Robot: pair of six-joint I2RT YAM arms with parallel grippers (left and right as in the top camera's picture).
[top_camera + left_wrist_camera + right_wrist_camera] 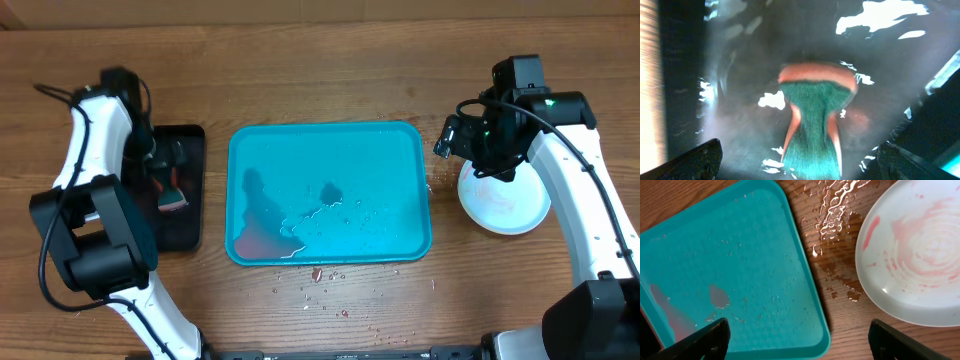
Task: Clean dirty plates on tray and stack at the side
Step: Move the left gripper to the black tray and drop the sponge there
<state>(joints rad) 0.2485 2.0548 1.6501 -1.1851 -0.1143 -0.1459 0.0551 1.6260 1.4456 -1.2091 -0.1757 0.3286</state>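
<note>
Beside one tray [380,160], seemingly one plate [510,208]

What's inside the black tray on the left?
A green sponge with an orange edge lies on the wet floor of the black tray. In the overhead view the left arm covers the tray's left part, so anything there is hidden.

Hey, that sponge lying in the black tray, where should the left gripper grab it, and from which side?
Take the sponge at its narrow waist, coming straight down from above. It lies flat in the black tray, green scrub face up, and pinches in mid-length, so a finger on each long side should seat there. The left gripper hangs open over it.
</note>
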